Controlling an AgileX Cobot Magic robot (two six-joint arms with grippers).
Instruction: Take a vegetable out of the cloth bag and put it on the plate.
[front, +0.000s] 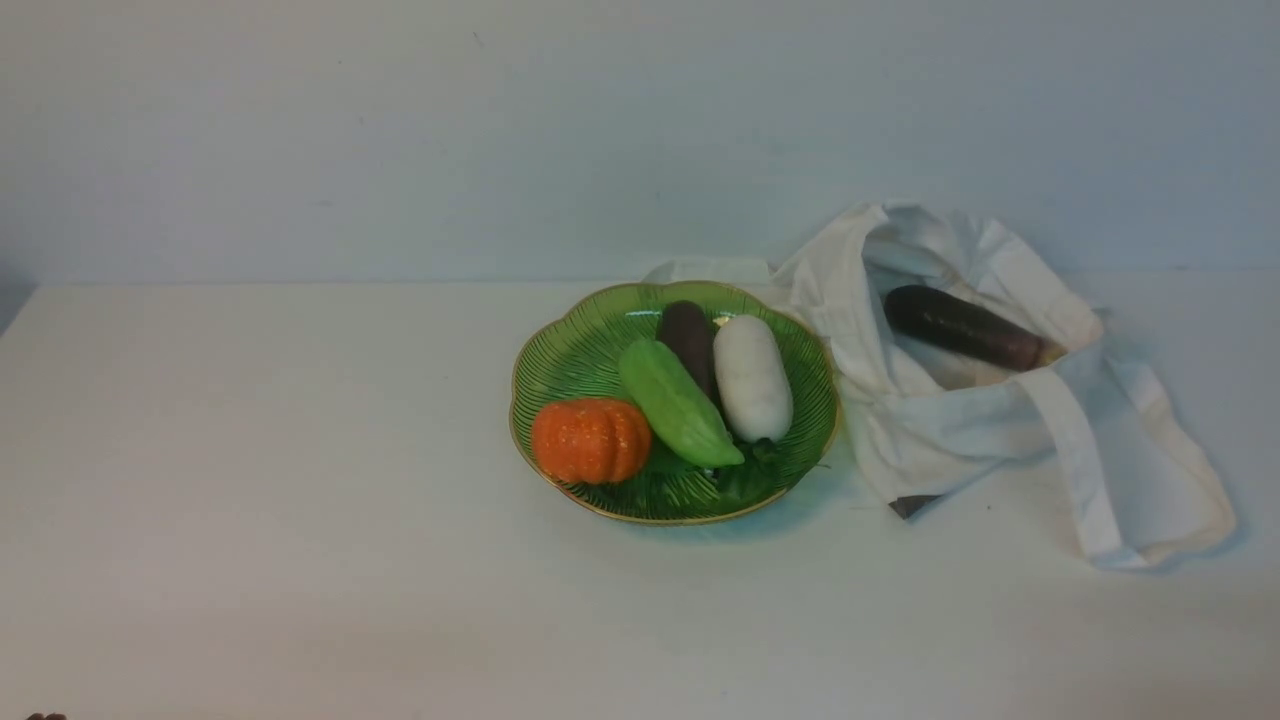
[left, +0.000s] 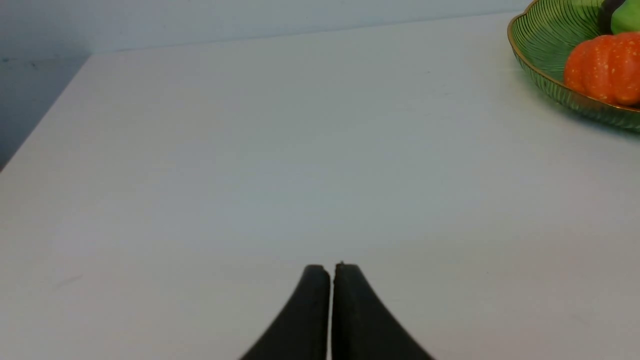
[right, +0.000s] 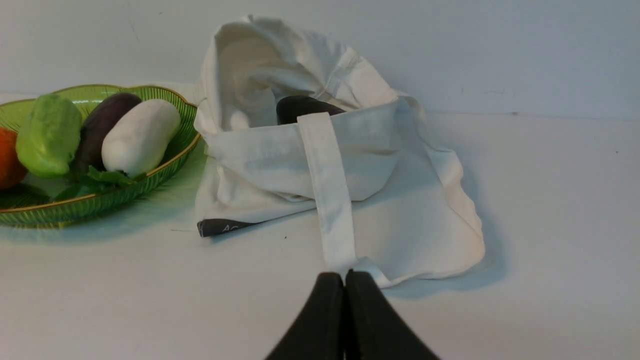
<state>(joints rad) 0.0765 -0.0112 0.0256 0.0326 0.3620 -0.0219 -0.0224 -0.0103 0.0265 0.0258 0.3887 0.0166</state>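
In the front view, a green plate (front: 560, 350) is seen near the middle of the white worktop (front: 250, 500). On it lie an orange pumpkin (front: 590, 440) at 7 o'clock, a green vegetable (front: 678, 403) at the centre, a dark eggplant (front: 687, 338) at 12 o'clock and a white radish (front: 752, 378) towards 2 o'clock. The cloth bag (front: 960, 430) is slumped just beside the plate at its 3 o'clock side, mouth open, and a dark purple vegetable (front: 965, 327) is seen lying inside it. Neither claw is shown in this view.

In the left wrist view, the left claw (left: 331, 272) is seen with its fingers pressed together, nothing between them, over bare worktop (left: 250, 150), well apart from the plate (left: 545, 45) and pumpkin (left: 602, 67).

In the right wrist view, the right claw (right: 344, 279) is likewise pressed together and empty, its tips high over the worktop and well short of the bag's strap (right: 327, 185). The dark purple vegetable (right: 305, 107) is partly hidden inside the cloth bag (right: 410, 200), with the plate (right: 100, 200) just beside the bag.
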